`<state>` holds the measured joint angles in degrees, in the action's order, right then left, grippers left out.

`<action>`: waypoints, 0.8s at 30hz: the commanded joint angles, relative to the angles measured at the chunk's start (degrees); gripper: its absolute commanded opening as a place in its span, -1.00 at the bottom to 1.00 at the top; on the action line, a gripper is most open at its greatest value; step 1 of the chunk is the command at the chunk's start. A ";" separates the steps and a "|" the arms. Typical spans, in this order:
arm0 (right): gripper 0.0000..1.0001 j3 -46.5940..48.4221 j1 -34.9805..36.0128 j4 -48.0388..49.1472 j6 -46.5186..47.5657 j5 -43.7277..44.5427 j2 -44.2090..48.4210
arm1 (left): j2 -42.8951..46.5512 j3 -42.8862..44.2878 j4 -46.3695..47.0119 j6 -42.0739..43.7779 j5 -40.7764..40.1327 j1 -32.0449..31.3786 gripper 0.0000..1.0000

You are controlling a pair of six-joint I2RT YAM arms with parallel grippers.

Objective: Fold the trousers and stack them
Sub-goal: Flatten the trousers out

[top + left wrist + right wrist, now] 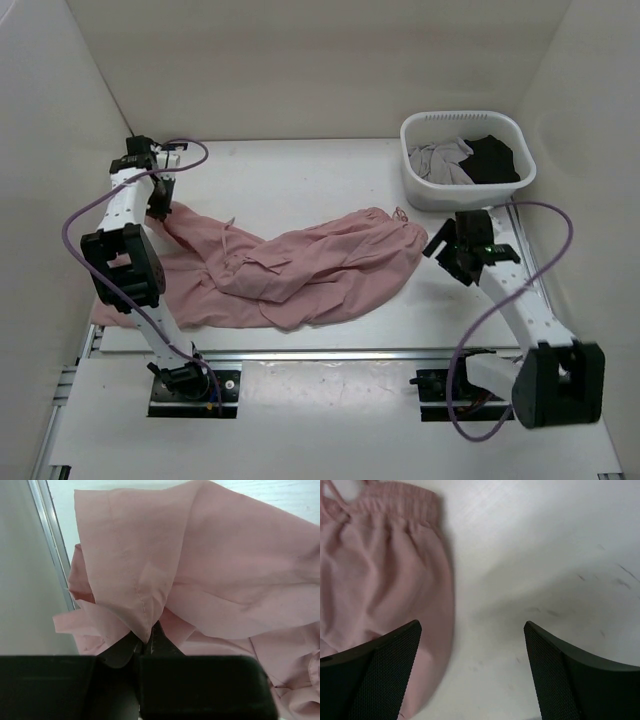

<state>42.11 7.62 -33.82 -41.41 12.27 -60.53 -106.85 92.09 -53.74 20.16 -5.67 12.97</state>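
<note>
Pink trousers (300, 265) lie crumpled across the white table, waistband (395, 497) at the right end. My left gripper (160, 205) is shut on a hem corner of the pink trousers (145, 630) at the far left and holds it lifted off the table. My right gripper (447, 250) is open and empty just right of the waistband end, above bare table; the cloth lies under its left finger (380, 665).
A white basket (430, 185) at the back right holds grey clothing (440, 160) and black clothing (492, 160). A metal rail (52, 545) runs along the table's left edge. White walls enclose the table.
</note>
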 commanded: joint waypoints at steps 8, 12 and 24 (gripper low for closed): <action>0.76 9.39 2.31 27.75 1.68 -12.42 -29.33 | 0.51 3.79 -0.14 -2.15 3.12 0.30 -0.72; 0.14 13.25 3.72 27.17 0.81 -12.14 -36.93 | 0.50 4.50 -0.76 -2.15 1.99 0.30 -0.72; -1.00 -4.13 -5.41 -10.00 -11.32 6.96 -5.24 | 3.93 7.75 -2.60 2.07 -2.07 6.89 -0.72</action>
<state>39.92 3.11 -27.18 -49.10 9.78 -74.26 -107.02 97.56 -55.13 20.29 -6.68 17.96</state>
